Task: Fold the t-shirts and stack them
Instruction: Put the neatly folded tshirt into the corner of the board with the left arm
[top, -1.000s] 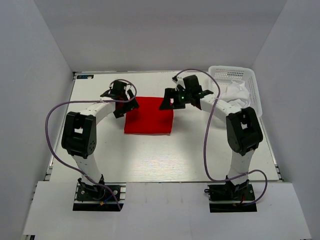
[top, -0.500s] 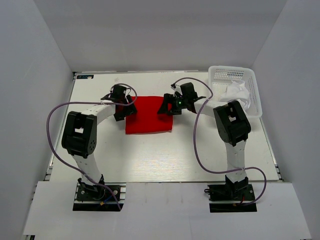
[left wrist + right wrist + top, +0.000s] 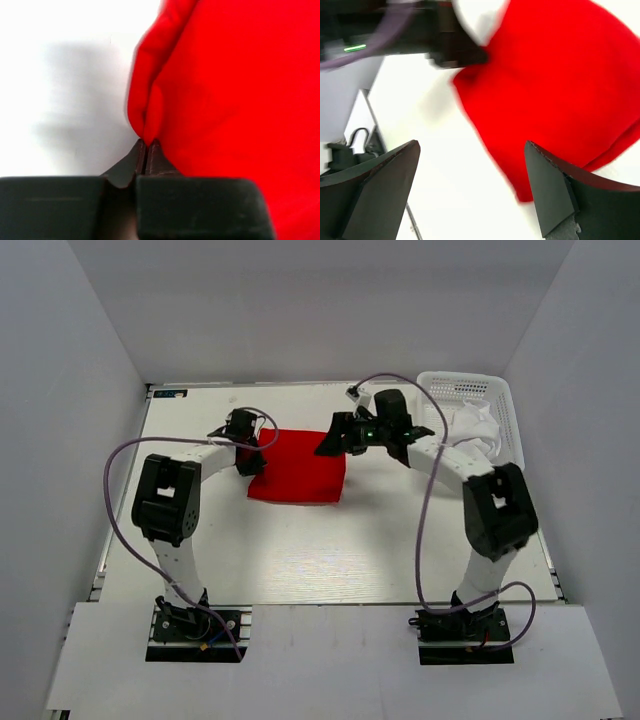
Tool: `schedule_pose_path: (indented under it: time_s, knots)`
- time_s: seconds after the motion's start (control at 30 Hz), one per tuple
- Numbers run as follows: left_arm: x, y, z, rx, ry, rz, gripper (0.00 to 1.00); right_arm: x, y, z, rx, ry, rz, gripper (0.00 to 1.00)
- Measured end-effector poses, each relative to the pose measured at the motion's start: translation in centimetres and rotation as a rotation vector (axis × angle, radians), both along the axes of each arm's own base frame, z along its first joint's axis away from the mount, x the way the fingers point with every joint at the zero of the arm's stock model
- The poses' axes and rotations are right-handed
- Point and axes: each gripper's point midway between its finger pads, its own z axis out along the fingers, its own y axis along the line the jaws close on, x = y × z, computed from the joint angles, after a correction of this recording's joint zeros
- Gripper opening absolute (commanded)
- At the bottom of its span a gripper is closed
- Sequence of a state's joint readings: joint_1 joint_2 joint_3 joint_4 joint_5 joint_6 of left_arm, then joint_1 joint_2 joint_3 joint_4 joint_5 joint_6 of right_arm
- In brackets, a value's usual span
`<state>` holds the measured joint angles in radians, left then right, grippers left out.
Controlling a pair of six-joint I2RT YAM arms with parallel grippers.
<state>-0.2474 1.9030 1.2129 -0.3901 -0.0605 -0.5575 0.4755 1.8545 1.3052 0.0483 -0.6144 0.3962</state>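
Note:
The red t-shirt [image 3: 300, 470] lies folded into a rectangle in the middle of the table. My left gripper [image 3: 253, 454] is at its left edge, shut on a pinched fold of the red cloth [image 3: 146, 120]; in the left wrist view the fingertips [image 3: 154, 150] meet on that fold. Above the shirt's far right corner hangs my right gripper [image 3: 335, 442], open, with nothing between its fingers [image 3: 565, 195]. The red shirt [image 3: 555, 85] and bare table show below it. A crumpled white t-shirt [image 3: 474, 426] sits in the basket.
The white lattice basket [image 3: 458, 388] stands at the table's far right corner, just behind the right arm. The left arm's black wrist [image 3: 445, 35] shows at the top of the right wrist view. White walls enclose the table on three sides.
The left gripper has shut on the red shirt's left edge, bunching it slightly. The right gripper has stayed open while its arm rose a little.

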Motion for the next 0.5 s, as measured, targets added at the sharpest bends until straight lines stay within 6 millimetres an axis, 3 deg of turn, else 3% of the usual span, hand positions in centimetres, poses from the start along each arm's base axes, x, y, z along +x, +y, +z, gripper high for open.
schedule_pose_path:
  time_s: [0.1, 0.2, 0.27, 0.37, 0.5]
  knots:
    - [2.1, 0.6, 0.1, 0.056, -0.003, 0.017, 0.0, -1.5, -1.1, 4.5, 0.039, -0.105, -0.008, 0.9]
    - [3.9, 2.7, 0.4, 0.172, 0.0, 0.06, 0.0, -2.6, -2.4, 6.7, 0.044, -0.167, -0.041, 0.9]
    - [5.1, 4.6, 0.8, 0.257, 0.01, 0.093, 0.0, -2.7, -3.0, 6.6, 0.024, -0.18, -0.073, 0.9]
    - [7.4, 8.0, 1.9, 0.356, 0.002, 0.147, 0.0, -2.4, -4.2, 4.7, -0.035, -0.162, -0.13, 0.9]
    - [9.8, 14.0, 4.0, 0.469, -0.018, 0.22, 0.0, -2.2, -5.8, 2.5, -0.115, -0.116, -0.191, 0.9]
